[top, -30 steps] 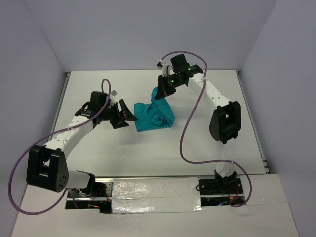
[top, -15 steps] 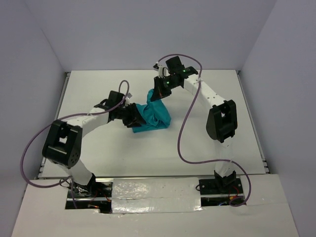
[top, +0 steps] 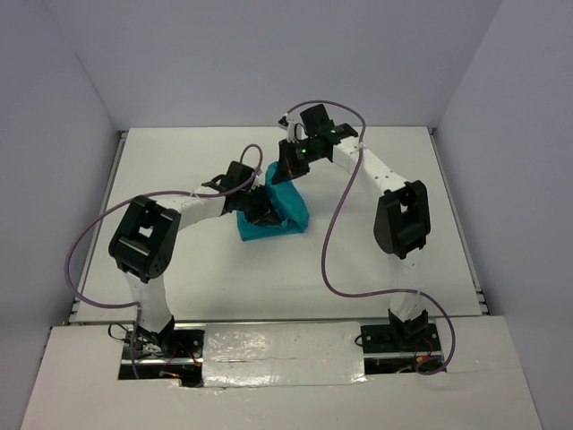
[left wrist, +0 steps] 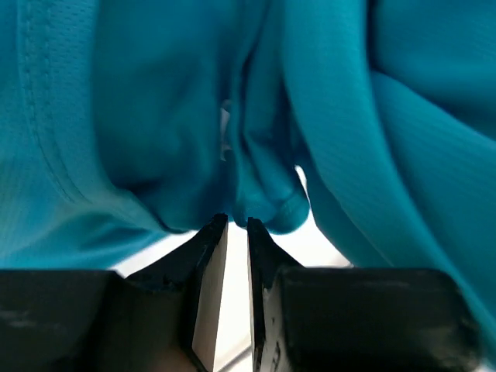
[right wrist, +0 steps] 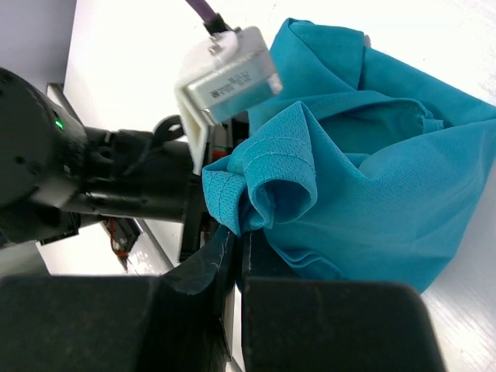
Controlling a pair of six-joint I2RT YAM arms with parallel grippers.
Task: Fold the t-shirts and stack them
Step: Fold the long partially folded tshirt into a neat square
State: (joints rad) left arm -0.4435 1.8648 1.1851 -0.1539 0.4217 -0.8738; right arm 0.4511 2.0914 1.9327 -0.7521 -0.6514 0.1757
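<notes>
Directly ahead of the left gripper (left wrist: pixel 234 223), a plain teal soft-cloth t-shirt (left wrist: pixel 155 116) is seen bunched on the white table (top: pixel 269 278), with one rolled fold touching the fingertips. These jaws are drawn to a narrow slit; whether cloth is caught between them cannot be told. At the garment's opposite end, a hem fold is pinched between the closed jaws of the right gripper (right wrist: pixel 234 242). The long axis is judged to run from one gripper to the other, so a spreading pull is called for.
</notes>
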